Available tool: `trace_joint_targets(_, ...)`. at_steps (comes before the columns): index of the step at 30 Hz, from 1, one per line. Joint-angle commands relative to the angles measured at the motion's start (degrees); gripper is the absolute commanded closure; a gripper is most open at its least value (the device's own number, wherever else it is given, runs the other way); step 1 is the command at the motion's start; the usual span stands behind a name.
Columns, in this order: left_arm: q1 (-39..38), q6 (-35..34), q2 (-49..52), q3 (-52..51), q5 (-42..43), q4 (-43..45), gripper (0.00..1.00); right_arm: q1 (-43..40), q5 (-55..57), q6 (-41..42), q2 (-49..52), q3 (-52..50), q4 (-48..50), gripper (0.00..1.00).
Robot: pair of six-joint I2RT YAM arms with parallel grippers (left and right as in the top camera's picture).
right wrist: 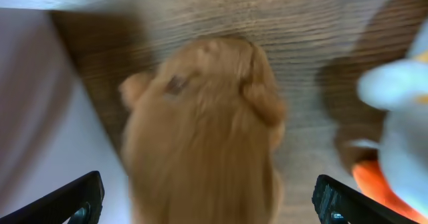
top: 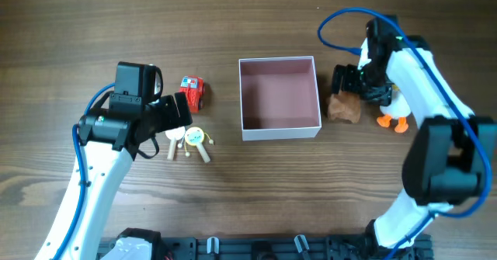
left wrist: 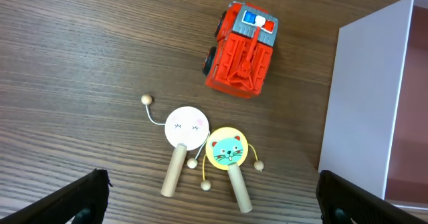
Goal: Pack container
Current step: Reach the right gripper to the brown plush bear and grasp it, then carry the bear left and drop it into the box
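Note:
The container (top: 280,128), a square white-walled box with a dusty pink inside, stands empty mid-table; its wall shows in the left wrist view (left wrist: 361,97). My left gripper (top: 172,114) is open above two wooden rattle drums (top: 190,141), one white (left wrist: 186,128) and one yellow with a cat face (left wrist: 227,149). A red toy fire truck (top: 192,91) (left wrist: 242,49) lies beside them. My right gripper (top: 347,81) is open over a brown furry plush toy (top: 344,107) (right wrist: 200,137), its fingers on either side without touching. A penguin toy (top: 396,111) (right wrist: 401,117) stands to its right.
Wooden tabletop all around. The plush sits just off the container's right wall (right wrist: 33,103). A blue cable (top: 342,19) loops above the right arm.

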Motion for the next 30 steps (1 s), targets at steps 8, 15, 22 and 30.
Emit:
trace_joint_targets(8,-0.1,0.9,0.2,0.9,-0.8,0.0,0.00,0.2,1.0,2.2,5.6,0.6,4.2,0.66)
trace_joint_targets(15,-0.1,0.9,0.2,0.9,-0.8,0.0,0.00,2.4,1.2,2.4,-5.2,1.0,2.5,0.96)
trace_joint_targets(22,-0.1,0.9,0.2,0.9,-0.8,0.0,0.00,17.8,-6.5,6.1,-28.2,1.0,6.2,0.96)
trace_joint_targets(30,-0.1,0.9,0.2,0.9,-0.8,0.0,0.00,28.6,-0.1,14.1,-16.6,0.2,16.7,0.93)
